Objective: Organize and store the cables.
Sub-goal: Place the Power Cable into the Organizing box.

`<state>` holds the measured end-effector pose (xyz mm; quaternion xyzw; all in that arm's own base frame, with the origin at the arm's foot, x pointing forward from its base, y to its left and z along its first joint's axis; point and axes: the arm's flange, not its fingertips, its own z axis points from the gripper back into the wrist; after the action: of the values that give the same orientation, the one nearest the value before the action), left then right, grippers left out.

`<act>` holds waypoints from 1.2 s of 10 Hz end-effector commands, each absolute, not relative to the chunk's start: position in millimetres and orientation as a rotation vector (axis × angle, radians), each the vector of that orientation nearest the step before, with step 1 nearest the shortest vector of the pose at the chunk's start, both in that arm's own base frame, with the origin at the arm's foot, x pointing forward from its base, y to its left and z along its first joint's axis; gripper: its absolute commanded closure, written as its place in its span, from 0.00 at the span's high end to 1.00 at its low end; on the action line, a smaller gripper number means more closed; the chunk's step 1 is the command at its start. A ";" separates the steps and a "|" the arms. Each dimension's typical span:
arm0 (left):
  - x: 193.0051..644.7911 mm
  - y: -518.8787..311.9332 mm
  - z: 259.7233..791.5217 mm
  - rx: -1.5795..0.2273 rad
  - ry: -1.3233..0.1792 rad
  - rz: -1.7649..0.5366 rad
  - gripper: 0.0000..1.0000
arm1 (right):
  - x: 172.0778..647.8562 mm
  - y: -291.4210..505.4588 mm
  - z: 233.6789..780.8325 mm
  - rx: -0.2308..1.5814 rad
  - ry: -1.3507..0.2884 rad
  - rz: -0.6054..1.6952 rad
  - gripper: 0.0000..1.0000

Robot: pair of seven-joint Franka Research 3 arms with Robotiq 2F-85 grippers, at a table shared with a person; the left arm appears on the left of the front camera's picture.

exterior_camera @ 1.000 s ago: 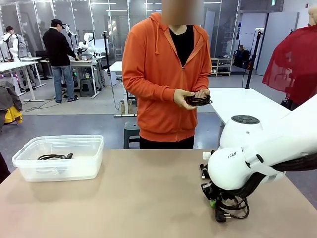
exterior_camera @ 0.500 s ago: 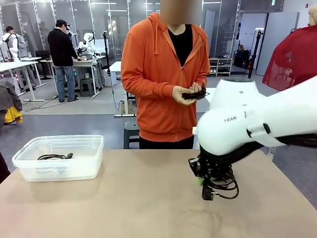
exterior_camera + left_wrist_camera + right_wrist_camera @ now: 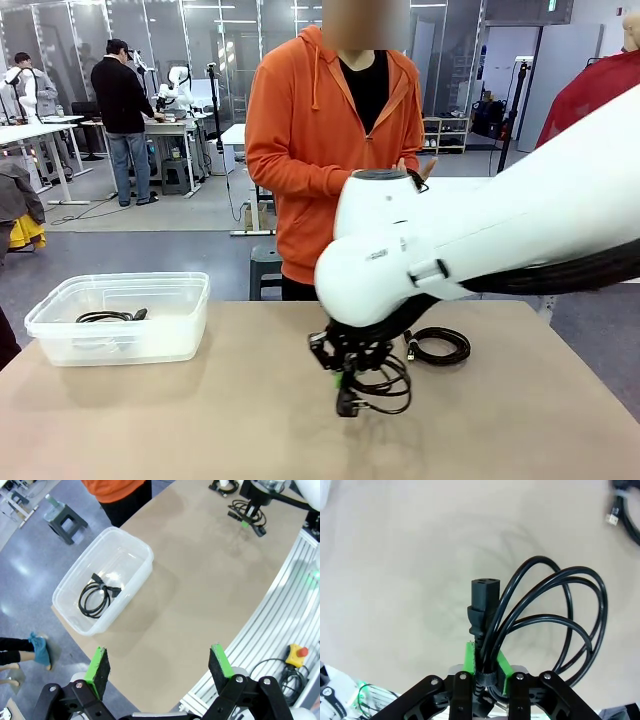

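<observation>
Cable coil (image 3: pixel 102 587) in clear bin (image 3: pixel 144 575)

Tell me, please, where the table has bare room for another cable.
Bare: the table between the bin and the right gripper, and along its near edge. Crowded: right of centre, where the held cable hangs beside a coil.

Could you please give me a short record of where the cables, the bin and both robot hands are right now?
right hand: shut on a coiled black power cable, held just above the middle of the tan table
left hand: open, empty, high above the table
clear plastic bin: on the table's left side, holding one coiled black cable
loose cable: a coiled thin black cable lying on the table, to the robot's right of the held one
person: in an orange hoodie, at the far side
</observation>
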<state>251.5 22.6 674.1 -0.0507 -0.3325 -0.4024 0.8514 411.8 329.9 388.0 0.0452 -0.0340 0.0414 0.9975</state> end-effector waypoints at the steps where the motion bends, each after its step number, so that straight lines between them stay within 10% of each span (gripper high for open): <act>1: 250.9 23.4 675.0 -0.101 -0.700 -0.851 1.00 | 427.1 375.9 385.5 0.080 -0.066 0.070 0.00; 12: 250.9 23.4 675.0 -0.101 -0.700 -0.851 1.00 | 441.8 445.0 323.6 0.112 0.004 0.101 0.00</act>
<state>251.5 22.6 674.1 -0.0508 -0.3325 -0.4024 0.8515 440.1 440.7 324.3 0.0487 0.0070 0.0670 0.9965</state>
